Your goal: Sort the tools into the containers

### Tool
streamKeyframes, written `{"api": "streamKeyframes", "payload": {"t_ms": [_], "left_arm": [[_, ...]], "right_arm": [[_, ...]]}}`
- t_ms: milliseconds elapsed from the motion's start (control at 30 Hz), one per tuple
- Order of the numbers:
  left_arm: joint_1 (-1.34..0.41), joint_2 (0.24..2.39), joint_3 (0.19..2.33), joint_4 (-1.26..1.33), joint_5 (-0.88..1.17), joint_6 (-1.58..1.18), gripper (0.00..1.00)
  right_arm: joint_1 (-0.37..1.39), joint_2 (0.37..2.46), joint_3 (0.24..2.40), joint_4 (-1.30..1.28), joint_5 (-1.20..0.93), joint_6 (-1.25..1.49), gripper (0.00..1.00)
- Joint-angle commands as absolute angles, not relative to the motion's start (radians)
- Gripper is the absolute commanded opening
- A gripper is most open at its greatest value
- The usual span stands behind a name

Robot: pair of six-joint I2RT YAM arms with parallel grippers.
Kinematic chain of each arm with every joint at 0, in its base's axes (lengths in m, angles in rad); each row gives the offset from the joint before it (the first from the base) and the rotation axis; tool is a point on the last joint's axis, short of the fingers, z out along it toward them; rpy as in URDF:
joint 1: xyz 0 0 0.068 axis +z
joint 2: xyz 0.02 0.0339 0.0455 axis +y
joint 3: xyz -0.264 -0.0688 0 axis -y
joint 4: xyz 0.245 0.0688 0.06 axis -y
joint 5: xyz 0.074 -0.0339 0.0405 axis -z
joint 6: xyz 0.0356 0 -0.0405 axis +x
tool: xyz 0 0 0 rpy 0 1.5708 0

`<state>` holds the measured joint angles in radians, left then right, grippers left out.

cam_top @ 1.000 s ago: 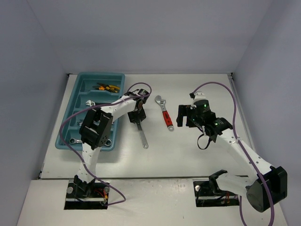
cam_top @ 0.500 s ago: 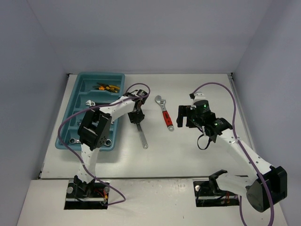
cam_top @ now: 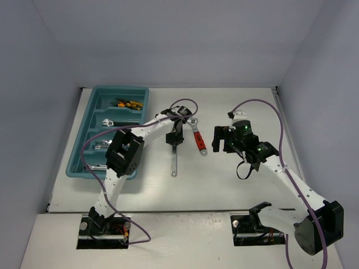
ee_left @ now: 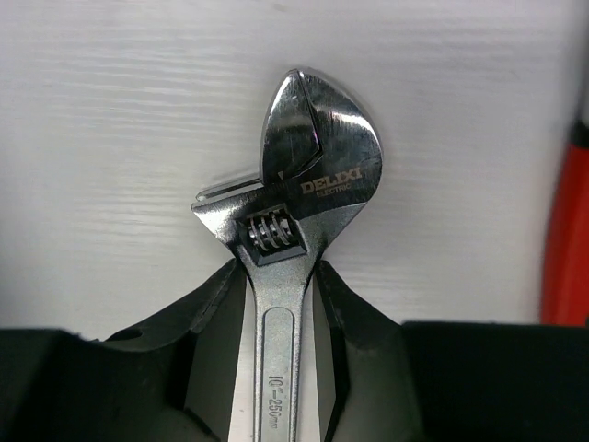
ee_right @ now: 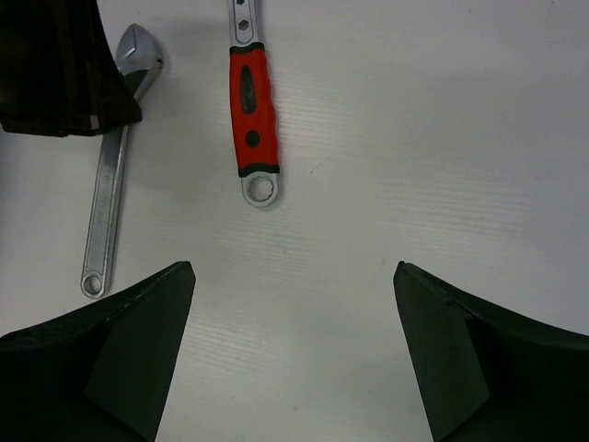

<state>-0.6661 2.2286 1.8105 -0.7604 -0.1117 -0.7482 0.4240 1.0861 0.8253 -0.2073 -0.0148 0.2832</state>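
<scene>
Lower centre of the top view: bare table (cam_top: pixel 224 190) gives me free room beyond the arm bases. Centre: the left gripper (cam_top: pixel 174 137) is clamped narrow on the silver adjustable wrench (cam_top: pixel 174 159), just below its head. The red-handled wrench (cam_top: pixel 198 138) lies just right of it, crowding that side. Right of that, the right gripper (ee_right: pixel 293 276) stands wide, holding nothing. Left of frame: the teal tray (cam_top: pixel 120 88), with tools in its compartments. Side walls (cam_top: pixel 33 112) hem both edges.

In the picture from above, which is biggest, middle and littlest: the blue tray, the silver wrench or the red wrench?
1. Blue tray, by far.
2 and 3. Silver wrench and red wrench look about the same length; the left end effector covers the silver one's head, so I can't rank them.
</scene>
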Motion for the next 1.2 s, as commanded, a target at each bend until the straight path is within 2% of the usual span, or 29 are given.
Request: {"api": "streamKeyframes", "payload": {"t_ms": [0,67,233,333,533,733,833,1067,1167], "left_arm": [[-0.7,2.255,1.79,-0.802,-0.077,-0.611,0.0],[-0.699,2.248,1.778,-0.802,-0.063,-0.605,0.0],[-0.699,2.218,1.745,-0.804,-0.016,-0.665,0.2],[-0.701,2.202,1.73,-0.804,0.0,-0.696,0.28],[-0.701,2.187,1.706,-0.807,0.029,-0.732,0.29],[-0.701,2.169,1.668,-0.814,0.016,-0.773,0.41],[-0.701,2.16,1.658,-0.822,0.011,-0.795,0.43],[-0.701,2.172,1.668,-0.821,0.011,-0.801,0.43],[-0.701,2.198,1.687,-0.821,0.012,-0.797,0.39]], "right_arm": [[0.416,1.054,0.83,-0.181,-0.005,0.27,0.87],[0.414,1.052,0.827,-0.181,-0.005,0.271,0.87],[0.413,1.058,0.828,-0.181,-0.005,0.275,0.87],[0.414,1.059,0.829,-0.181,-0.005,0.275,0.87],[0.414,1.055,0.828,-0.182,-0.009,0.28,0.87],[0.413,1.041,0.817,-0.183,-0.008,0.287,0.87],[0.413,1.039,0.815,-0.183,-0.009,0.29,0.87],[0.413,1.04,0.811,-0.183,-0.006,0.29,0.87],[0.414,1.044,0.811,-0.182,-0.006,0.288,0.87]]}}
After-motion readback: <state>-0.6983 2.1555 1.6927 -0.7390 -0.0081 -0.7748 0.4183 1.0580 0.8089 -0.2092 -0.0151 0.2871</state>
